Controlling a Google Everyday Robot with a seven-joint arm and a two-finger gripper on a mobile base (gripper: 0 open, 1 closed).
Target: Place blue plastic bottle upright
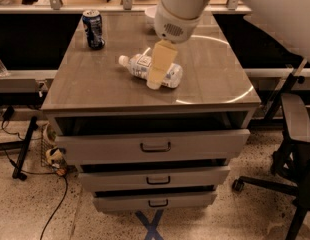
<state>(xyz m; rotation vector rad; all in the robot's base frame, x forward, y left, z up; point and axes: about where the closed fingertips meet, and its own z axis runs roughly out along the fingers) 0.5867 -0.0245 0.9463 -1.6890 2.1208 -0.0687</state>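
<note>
The blue plastic bottle [136, 64] lies on its side in the middle of the cabinet top [210, 79], white cap pointing left and white label facing up. My gripper [156, 76] hangs from the white arm, which comes in from the upper right. The gripper is right over the bottle's middle and hides part of it. I cannot tell whether it touches the bottle.
A dark blue soda can [93, 29] stands at the back left of the top. A white bowl [150, 15] at the back is partly hidden by the arm. Three drawers [155, 146] stand slightly open below. An office chair [295, 134] is on the right.
</note>
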